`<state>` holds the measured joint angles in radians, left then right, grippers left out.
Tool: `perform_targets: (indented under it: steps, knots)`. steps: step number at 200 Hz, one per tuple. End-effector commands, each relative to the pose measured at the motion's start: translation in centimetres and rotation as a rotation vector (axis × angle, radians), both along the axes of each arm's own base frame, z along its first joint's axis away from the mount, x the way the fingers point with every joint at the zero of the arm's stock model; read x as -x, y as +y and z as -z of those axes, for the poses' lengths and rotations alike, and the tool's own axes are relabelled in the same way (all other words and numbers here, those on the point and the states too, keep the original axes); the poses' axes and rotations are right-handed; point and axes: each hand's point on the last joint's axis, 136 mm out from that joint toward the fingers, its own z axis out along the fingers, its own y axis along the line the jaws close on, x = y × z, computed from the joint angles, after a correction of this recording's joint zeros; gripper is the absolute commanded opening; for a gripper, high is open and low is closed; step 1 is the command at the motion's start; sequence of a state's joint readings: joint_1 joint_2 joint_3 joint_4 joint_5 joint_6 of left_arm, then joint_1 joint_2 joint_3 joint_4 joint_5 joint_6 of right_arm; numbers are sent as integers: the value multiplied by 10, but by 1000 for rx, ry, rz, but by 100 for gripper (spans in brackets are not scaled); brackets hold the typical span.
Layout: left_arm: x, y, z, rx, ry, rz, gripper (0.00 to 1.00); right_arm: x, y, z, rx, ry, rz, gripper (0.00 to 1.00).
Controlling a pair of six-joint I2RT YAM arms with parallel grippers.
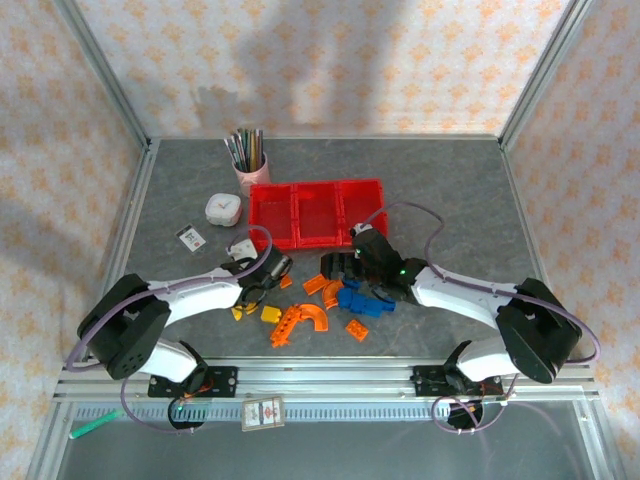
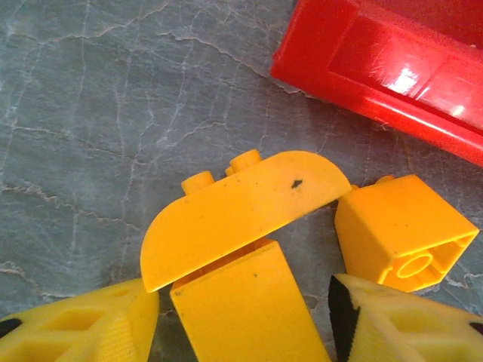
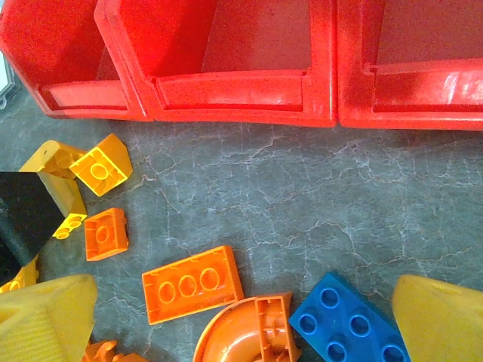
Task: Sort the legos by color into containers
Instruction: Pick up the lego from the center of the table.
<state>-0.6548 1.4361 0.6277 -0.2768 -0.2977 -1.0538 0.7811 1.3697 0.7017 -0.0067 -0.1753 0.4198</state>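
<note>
Three joined red bins stand at mid-table; their front walls run across the top of the right wrist view. Orange, blue and yellow legos lie scattered in front of them. My left gripper is open, its fingers either side of a yellow block, with gaps on both sides. A curved yellow piece rests on that block and another yellow block lies beside it. My right gripper is open over an orange arch, next to a blue block and an orange plate.
A pink cup of pens, a white round gadget and a small card sit left of the bins. More legos lie near the front edge: an orange arch, an orange block and a yellow block.
</note>
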Motion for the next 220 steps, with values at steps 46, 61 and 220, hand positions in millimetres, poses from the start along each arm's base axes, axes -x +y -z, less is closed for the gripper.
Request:
perform_targets:
  steps: [46, 61, 220]
  knots:
    - [-10, -5, 1, 2, -26, -22, 49, -7, 1, -9, 12, -43, 10, 100]
    - [-9, -6, -1, 4, -25, -17, 45, -8, 1, -9, 17, -43, 10, 100]
    - [19, -32, -60, 147, -69, 153, 16, -13, 5, -38, 10, -75, 4, 100]
